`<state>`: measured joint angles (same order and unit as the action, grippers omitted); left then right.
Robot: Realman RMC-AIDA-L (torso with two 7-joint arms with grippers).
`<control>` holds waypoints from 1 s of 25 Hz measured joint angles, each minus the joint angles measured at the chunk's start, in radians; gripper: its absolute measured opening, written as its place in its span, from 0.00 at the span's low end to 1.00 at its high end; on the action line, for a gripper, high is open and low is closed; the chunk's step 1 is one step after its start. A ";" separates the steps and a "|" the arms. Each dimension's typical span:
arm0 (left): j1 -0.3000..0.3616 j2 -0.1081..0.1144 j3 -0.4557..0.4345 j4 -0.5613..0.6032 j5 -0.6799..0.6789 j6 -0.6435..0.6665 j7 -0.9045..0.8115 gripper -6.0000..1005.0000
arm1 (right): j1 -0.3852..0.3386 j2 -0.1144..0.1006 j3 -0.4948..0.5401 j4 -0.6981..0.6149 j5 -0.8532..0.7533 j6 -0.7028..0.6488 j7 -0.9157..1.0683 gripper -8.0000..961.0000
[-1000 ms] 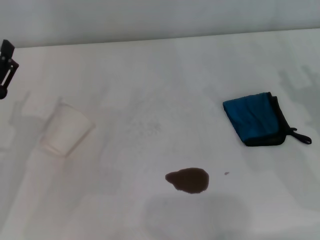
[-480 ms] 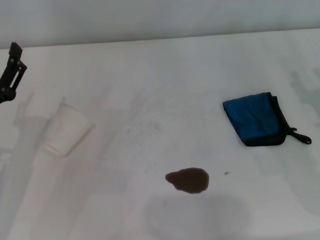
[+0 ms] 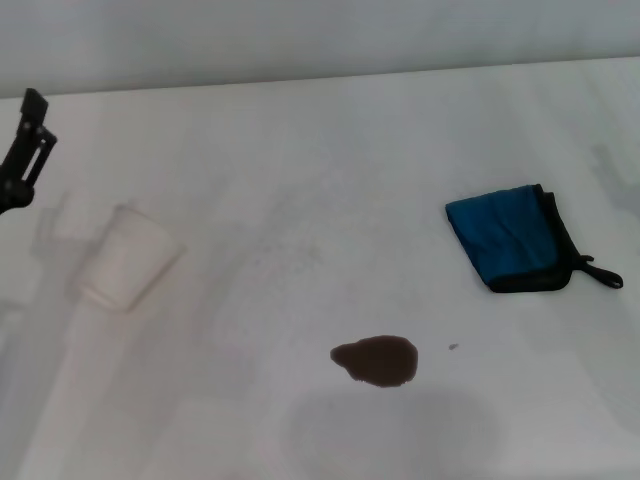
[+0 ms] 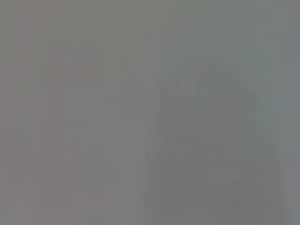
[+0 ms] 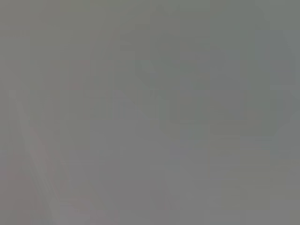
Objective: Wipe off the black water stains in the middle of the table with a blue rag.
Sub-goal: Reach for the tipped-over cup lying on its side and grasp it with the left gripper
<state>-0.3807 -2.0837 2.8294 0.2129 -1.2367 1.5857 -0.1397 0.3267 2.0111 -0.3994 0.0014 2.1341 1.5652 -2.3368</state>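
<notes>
The black water stains [image 3: 377, 360] lie as a dark brown-black blotch on the white table [image 3: 300, 200], front of centre, with a tiny speck [image 3: 453, 347] to its right. The blue rag [image 3: 512, 239] lies folded at the right, black edging and loop toward the right, untouched. My left gripper [image 3: 24, 150] shows only as a black part at the far left edge, above the table, far from stain and rag. My right gripper is out of view. Both wrist views show plain grey.
A white paper cup [image 3: 128, 258] lies on its side at the left, just right of and below the left gripper. The table's far edge runs along the top against a pale wall [image 3: 300, 40].
My left gripper has barely moved at the left edge. The rag, the stain and the cup have not moved.
</notes>
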 joint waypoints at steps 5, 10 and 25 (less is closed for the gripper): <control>0.020 0.022 0.001 -0.036 0.040 0.086 -0.212 0.86 | 0.001 -0.002 -0.002 -0.006 -0.005 -0.037 -0.001 0.89; -0.009 0.041 -0.005 -0.238 0.095 0.188 -0.616 0.86 | 0.002 -0.003 0.000 -0.015 -0.007 -0.081 -0.004 0.89; -0.264 0.058 0.018 -1.091 0.364 0.244 -1.580 0.86 | 0.011 -0.003 -0.011 -0.020 -0.010 -0.133 -0.001 0.89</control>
<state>-0.6447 -2.0256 2.8476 -0.8779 -0.8724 1.8301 -1.7195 0.3376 2.0085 -0.4104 -0.0187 2.1244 1.4320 -2.3377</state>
